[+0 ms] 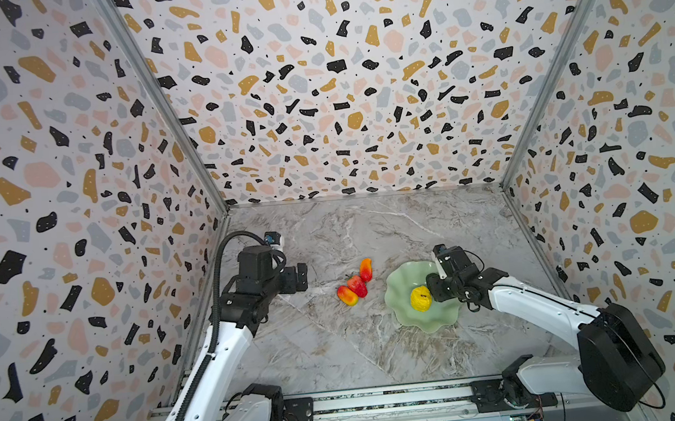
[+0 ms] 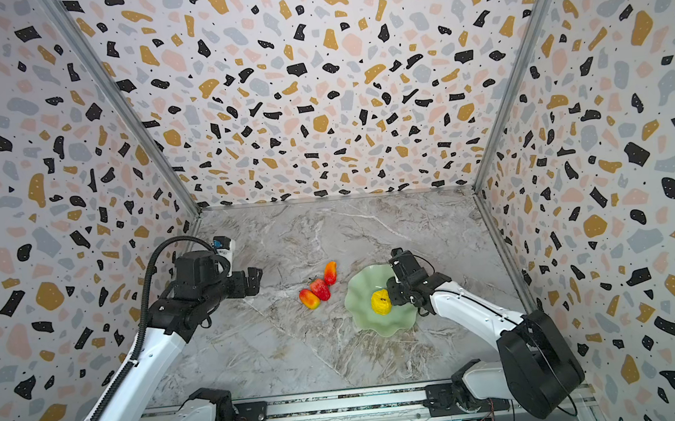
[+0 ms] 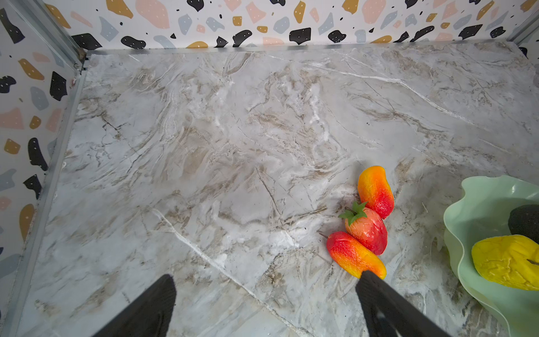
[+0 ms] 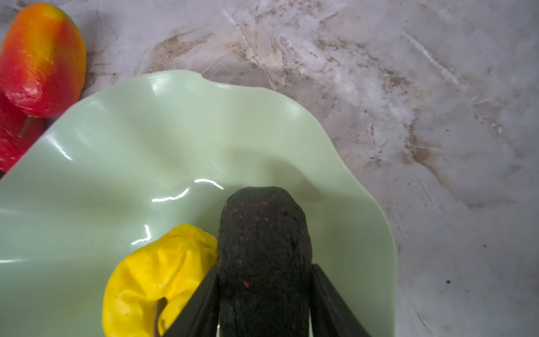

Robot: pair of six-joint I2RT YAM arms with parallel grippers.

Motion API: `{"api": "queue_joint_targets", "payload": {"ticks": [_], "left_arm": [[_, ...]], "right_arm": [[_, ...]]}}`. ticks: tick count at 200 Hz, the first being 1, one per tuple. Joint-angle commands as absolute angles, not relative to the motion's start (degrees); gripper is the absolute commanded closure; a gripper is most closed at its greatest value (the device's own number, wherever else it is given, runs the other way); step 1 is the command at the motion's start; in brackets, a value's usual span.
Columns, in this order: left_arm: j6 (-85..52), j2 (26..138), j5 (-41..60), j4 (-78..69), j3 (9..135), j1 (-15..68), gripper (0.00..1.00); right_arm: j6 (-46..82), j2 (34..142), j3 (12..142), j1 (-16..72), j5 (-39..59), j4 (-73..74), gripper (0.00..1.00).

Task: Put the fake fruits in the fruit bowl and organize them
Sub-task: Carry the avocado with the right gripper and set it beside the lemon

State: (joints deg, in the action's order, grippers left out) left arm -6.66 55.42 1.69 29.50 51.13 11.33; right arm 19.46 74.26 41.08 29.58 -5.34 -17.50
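Reading the top views as a clock with twelve at the back wall, the fruit bowl (image 1: 400, 285) sits on the marble table (image 1: 339, 344) a little right of the middle. The bumpy yellow fruit (image 1: 420, 298) lies near the bowl's centre. The right gripper (image 4: 265, 267) reaches in over the rim from three o'clock. In the right wrist view its two fingers flank the dark oval fruit (image 4: 262, 227), which lies in the bowl right against the yellow one. The fingers stand close at both its sides, but I cannot tell whether they press on it or sit just clear. The other three fruits lie on the table at about nine o'clock from the bowl, near its rim. The strawberry (image 1: 358, 285) is in the middle, touching one red-orange fruit (image 1: 366, 269) at its one o'clock and a second red-orange fruit (image 1: 347, 295) at its eight o'clock. The left gripper (image 1: 302, 276) hangs at nine o'clock from that cluster, apart from it, its fingers spread wide and holding nothing.
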Motion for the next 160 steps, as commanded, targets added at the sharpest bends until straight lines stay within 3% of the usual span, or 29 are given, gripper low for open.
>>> {"api": "queue_joint_targets", "payload": {"ticks": [1,59,87,106,160], "left_arm": [[-6.3,54.9,2.3,29.0,51.4,11.6,0.01],[-6.3,54.6,2.2,29.0,51.1,11.6,0.01],[-6.3,54.8,2.2,29.0,51.0,11.6,0.01],[-6.3,55.0,2.3,28.8,51.0,11.6,0.00],[-6.4,54.5,1.6,29.5,51.1,11.6,0.00]], "right_arm": [[19.4,74.2,42.4,29.4,-5.5,-17.8,0.47],[18.0,72.7,46.1,30.0,-7.3,-20.8,0.38],[14.8,72.3,50.4,34.9,-9.2,-21.0,0.11],[12.7,74.8,54.5,38.8,-7.6,-19.0,0.00],[4.3,93.0,68.7,50.0,-0.9,-12.3,0.01]]}}
